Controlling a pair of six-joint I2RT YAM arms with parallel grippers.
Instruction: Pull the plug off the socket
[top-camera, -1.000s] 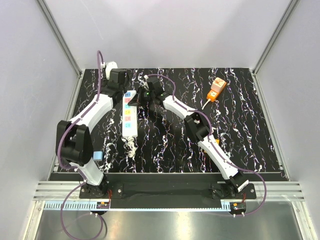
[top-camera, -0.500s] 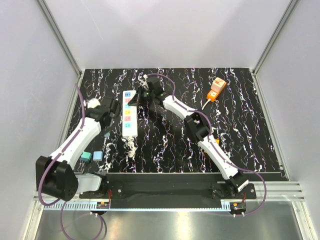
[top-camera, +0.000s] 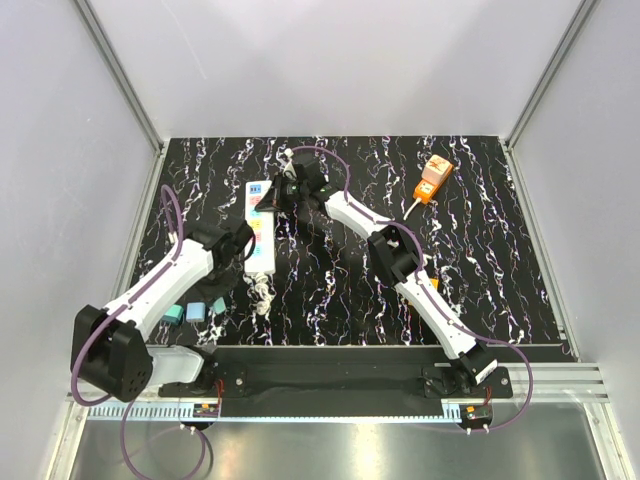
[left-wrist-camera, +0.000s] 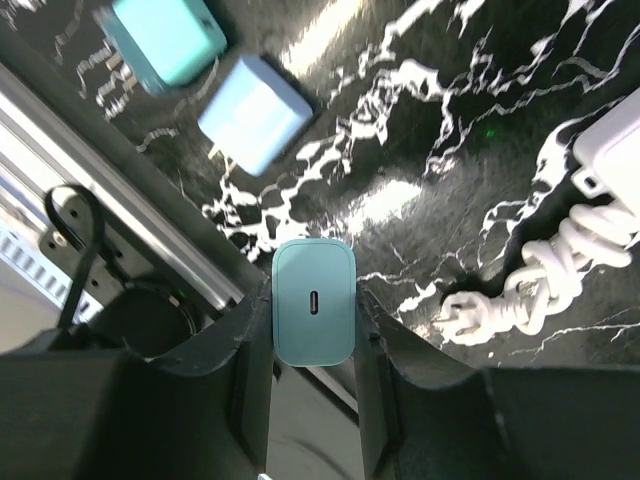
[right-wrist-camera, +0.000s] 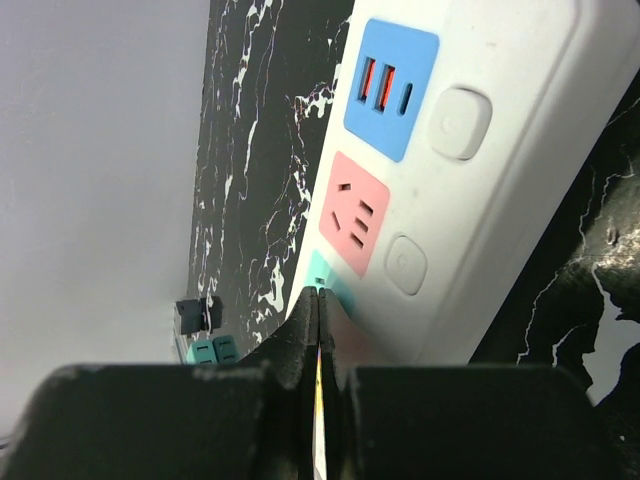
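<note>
On the black marbled table (top-camera: 480, 270) the white power strip (top-camera: 260, 235) lies lengthwise, left of the middle, its row of coloured outlets facing up. From the right wrist I can see a blue outlet, a pink one below it, and the corner of a teal one. The plug (left-wrist-camera: 314, 315), a small teal block with one slot in its end, is off the strip. It sits clamped between the fingers of the left gripper (left-wrist-camera: 314, 300), held above the table toward the near edge, well apart from the outlets.

The right gripper (right-wrist-camera: 319, 300) has its fingers pressed together, and their tips rest on the strip's face at its left edge, beside the teal outlet.

A bunched white cord (left-wrist-camera: 520, 290) trails from the near end of the strip. Left of the held plug, a teal charger (left-wrist-camera: 165, 40) and a light blue charger (left-wrist-camera: 255, 115) lie side by side on the table. An orange box (top-camera: 433, 180) with a pale lead sits near the far right corner.
</note>
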